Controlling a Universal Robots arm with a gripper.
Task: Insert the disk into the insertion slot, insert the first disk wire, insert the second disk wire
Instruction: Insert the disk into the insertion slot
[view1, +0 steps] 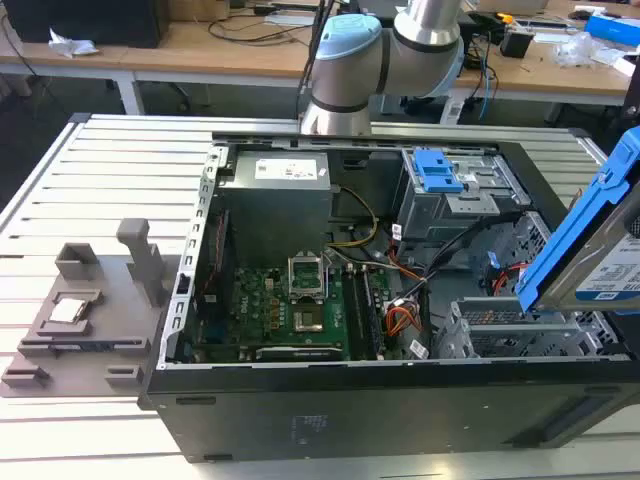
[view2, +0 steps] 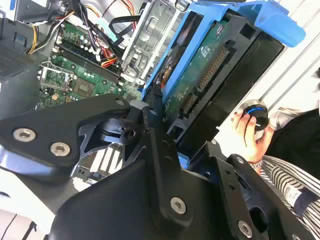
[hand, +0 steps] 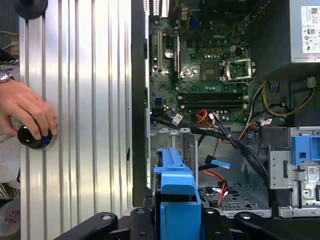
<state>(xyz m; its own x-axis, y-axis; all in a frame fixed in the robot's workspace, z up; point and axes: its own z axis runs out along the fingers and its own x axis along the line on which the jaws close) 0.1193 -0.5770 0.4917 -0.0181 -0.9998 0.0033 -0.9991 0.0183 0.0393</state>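
Note:
The disk (view1: 600, 255), a silver drive in a bright blue carrier, hangs tilted above the right end of the open computer case. My gripper (hand: 175, 222) is shut on the disk (hand: 175, 185), its black fingers (view2: 150, 135) clamping the carrier's sides (view2: 210, 65). The insertion slot (view1: 520, 335), a silver perforated cage, sits just below the disk and apart from it. The same cage (hand: 235, 197) lies beside the carrier in the first wrist view. The first disk wire (hand: 218, 176), thin and red, lies loose beside the cage. I cannot tell which cable is the second disk wire.
A taller grey bay with a blue latch (view1: 440, 175) stands behind the cage. The motherboard (view1: 290, 310) and power supply (view1: 275, 190) fill the case's left half. A person's hand (hand: 27, 112) rests on a black knob on the slatted table. A grey fixture (view1: 90, 310) sits left of the case.

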